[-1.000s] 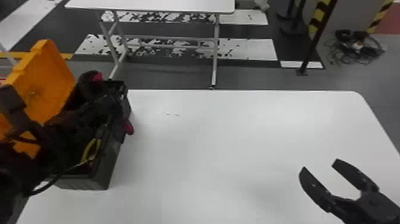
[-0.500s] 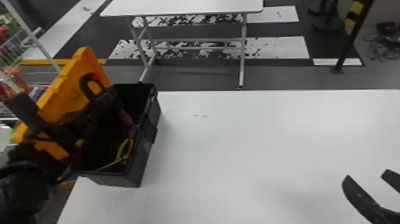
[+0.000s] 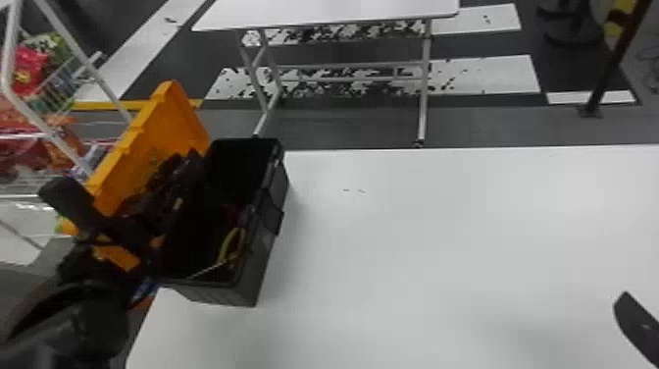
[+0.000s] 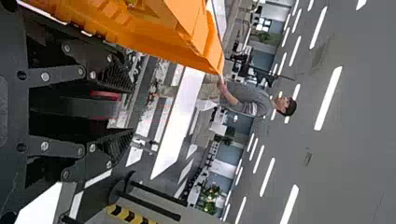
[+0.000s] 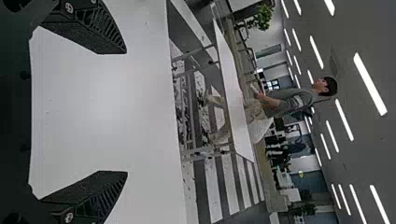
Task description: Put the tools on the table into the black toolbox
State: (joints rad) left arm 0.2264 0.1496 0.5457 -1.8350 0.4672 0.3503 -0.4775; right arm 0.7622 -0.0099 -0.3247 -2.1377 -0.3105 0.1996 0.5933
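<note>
at the toolbox (image 3: 255, 275), left gripper (image 3: 176, 181) half-spread, contact unclear; right gripper's (image 3: 637, 324) fingers spread wide.

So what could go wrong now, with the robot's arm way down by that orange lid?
The left arm is right by the open orange lid, so it might bump it. The black toolbox sits at the left edge of the table, so a hard push could perhaps tip it off. And a thin rod lies at the box's near rim, so it might get in the way if the lid shuts.
</note>
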